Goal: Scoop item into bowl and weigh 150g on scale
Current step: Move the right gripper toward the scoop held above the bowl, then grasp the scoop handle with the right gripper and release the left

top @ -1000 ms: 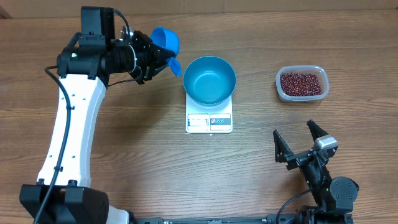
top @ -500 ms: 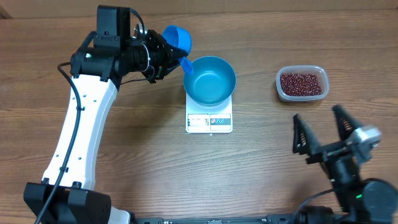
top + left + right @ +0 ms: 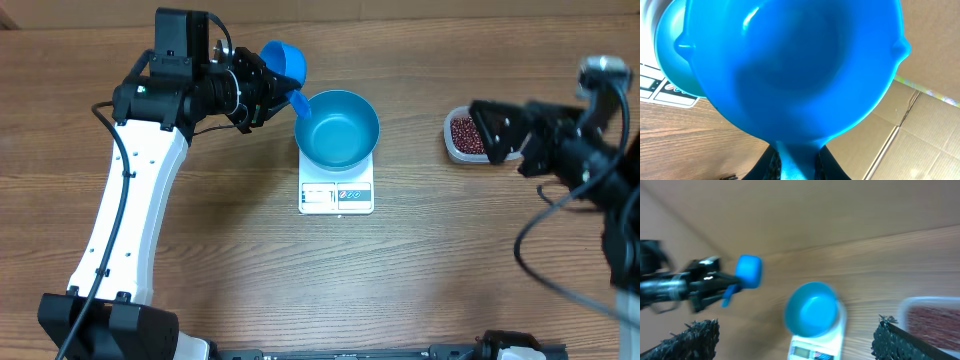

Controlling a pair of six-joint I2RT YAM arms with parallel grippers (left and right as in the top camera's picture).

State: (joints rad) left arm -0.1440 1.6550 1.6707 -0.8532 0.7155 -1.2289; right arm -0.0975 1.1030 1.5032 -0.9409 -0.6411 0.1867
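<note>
The blue bowl stands on the white scale and shows only its glossy blue inside. My left gripper is shut on the handle of a small blue scoop, held tilted just left of the bowl's rim. In the left wrist view the scoop fills the frame, its handle between the jaws of the left gripper. The red-brown beans lie in a clear tub, partly hidden by my raised right gripper, which is open with nothing in it. The right wrist view is blurred: bowl, scale, beans.
Cardboard shows beyond the table's far edge in the left wrist view. The left arm's white link slants over the left side of the table. The right arm hangs high over the right edge.
The right arm has swung up from the table's front right to above the bean tub, jaws still wide. The left gripper carried the scoop right to the bowl's rim, then held still.
</note>
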